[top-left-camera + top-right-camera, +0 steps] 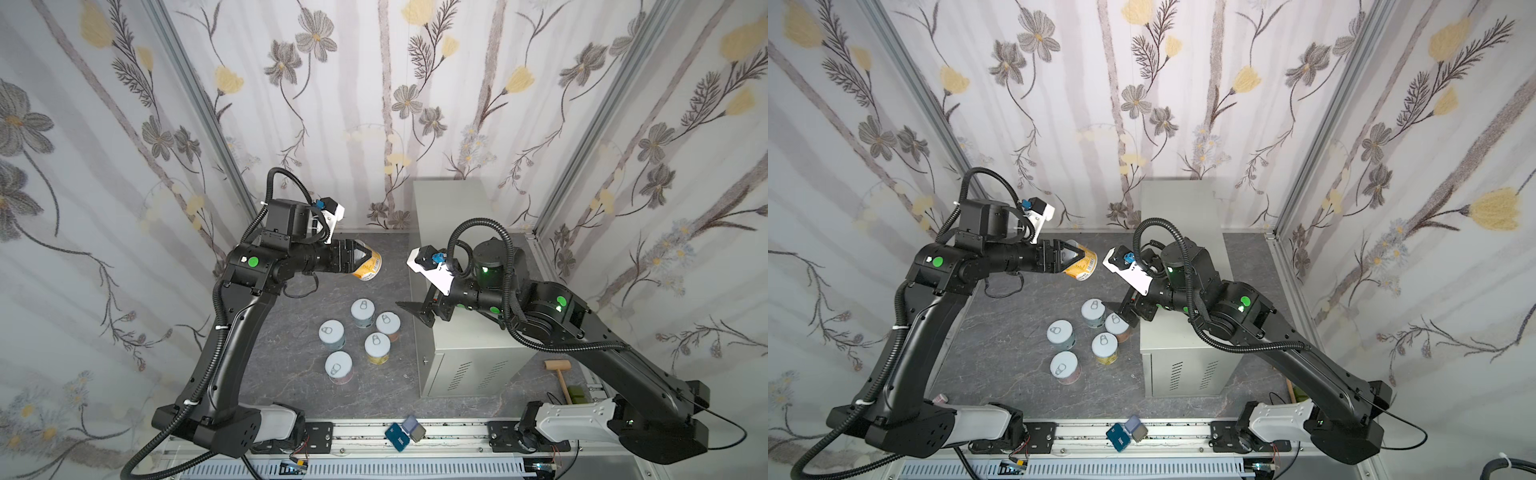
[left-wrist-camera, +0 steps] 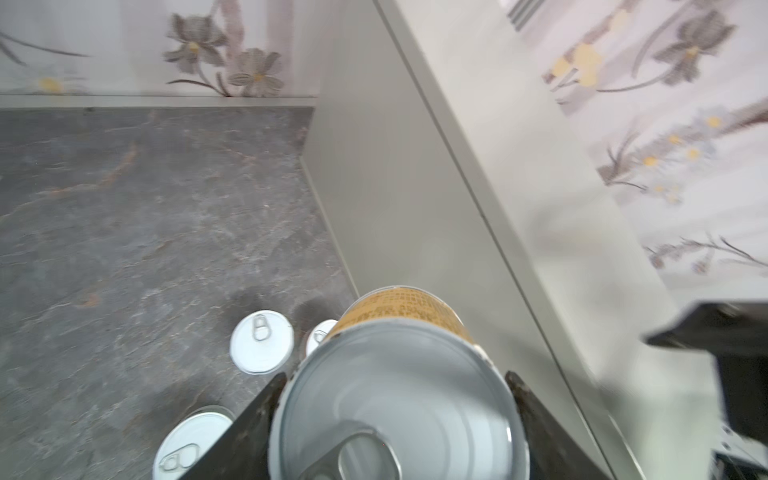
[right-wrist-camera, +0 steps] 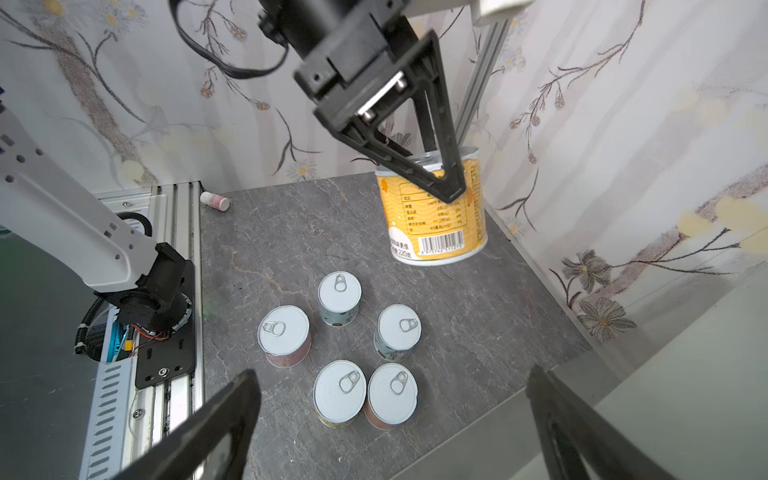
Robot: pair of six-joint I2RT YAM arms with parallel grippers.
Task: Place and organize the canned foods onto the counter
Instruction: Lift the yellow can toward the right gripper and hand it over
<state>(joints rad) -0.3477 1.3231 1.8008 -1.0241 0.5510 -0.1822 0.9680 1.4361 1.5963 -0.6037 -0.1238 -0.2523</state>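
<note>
My left gripper [image 1: 368, 259] [image 2: 395, 380] is shut on a yellow-orange can [image 1: 370, 269] [image 3: 436, 224], gripped at its rim on both sides. It hangs tilted above the dark floor, left of the counter [image 1: 453, 232] [image 1: 1179, 216]. Several more canned foods [image 1: 363, 309] [image 3: 339, 291] stand upright in a cluster on the floor, silver pull-tab lids up. My right gripper [image 1: 415, 311] [image 3: 392, 374] is open and holds nothing, hovering over the counter's left edge beside that cluster. The counter top shows no cans.
A wooden mallet [image 1: 559, 372] and a green block [image 1: 575, 392] lie on the floor right of the counter. A small pink-and-white tube [image 3: 215, 200] rests by the left rail. Small cards and blocks [image 1: 405, 432] sit on the front rail. Floral curtains enclose three sides.
</note>
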